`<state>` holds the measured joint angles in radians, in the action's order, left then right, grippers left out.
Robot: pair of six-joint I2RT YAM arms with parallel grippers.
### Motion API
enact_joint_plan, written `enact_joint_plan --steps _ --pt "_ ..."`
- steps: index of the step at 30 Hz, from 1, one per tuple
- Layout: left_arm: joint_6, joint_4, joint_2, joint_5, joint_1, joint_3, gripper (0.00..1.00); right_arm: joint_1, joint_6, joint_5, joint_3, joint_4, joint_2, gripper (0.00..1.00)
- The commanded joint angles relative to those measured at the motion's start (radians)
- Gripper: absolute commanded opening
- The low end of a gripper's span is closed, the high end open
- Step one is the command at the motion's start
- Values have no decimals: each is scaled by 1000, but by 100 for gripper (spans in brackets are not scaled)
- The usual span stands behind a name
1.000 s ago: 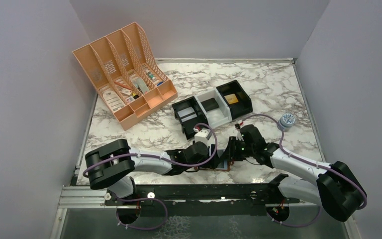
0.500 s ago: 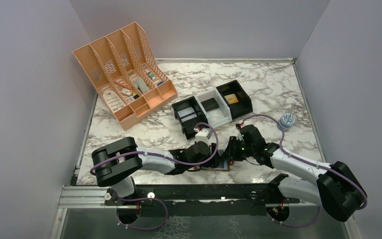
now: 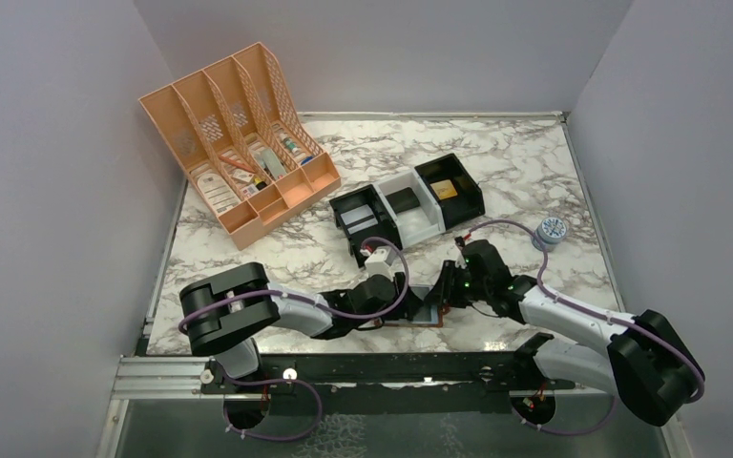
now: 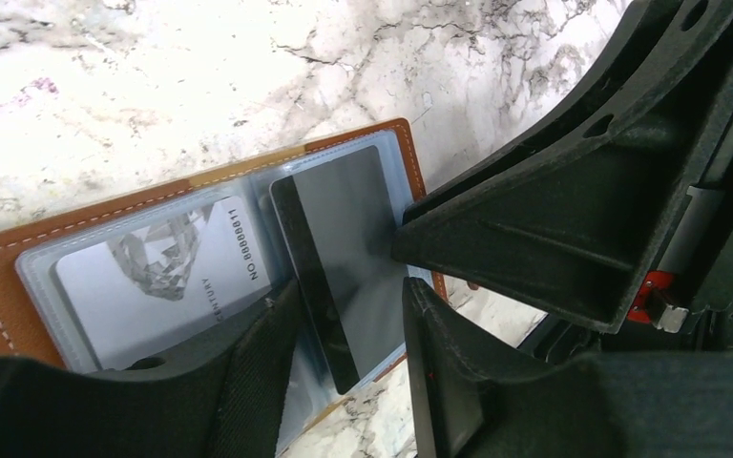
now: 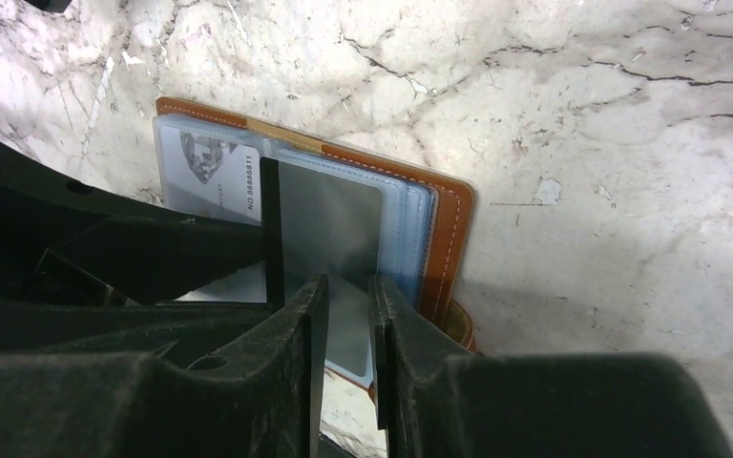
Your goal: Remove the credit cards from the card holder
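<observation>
While the brown card holder [image 5: 453, 229] lies spread open at the marble bench's [image 5: 582, 143] near edge, the left hand [image 4: 348, 320], half open, straddles a grey striped credit card [image 4: 344, 229]. The right hand [image 5: 348, 291], narrow, sits over the same pocket. Whether either grips cannot be told.

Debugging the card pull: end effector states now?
Left end effector: open, straddling the striped card.
Right end effector: nearly closed over the card holder; grip cannot be told.
</observation>
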<state>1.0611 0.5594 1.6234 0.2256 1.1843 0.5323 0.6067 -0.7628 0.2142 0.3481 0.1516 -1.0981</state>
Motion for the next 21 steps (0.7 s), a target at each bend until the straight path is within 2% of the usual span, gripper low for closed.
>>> enact_joint_plan --steps 1,8,21 --pt "51 77 12 -9 -1 -64 44 -1 -2 -58 -46 10 -33 23" --pt "81 220 7 -16 -1 -111 34 -1 -7 -55 -50 8 -33 22" --pt "90 259 -7 -2 -1 -141 10 -1 -3 -62 -44 14 -23 22"
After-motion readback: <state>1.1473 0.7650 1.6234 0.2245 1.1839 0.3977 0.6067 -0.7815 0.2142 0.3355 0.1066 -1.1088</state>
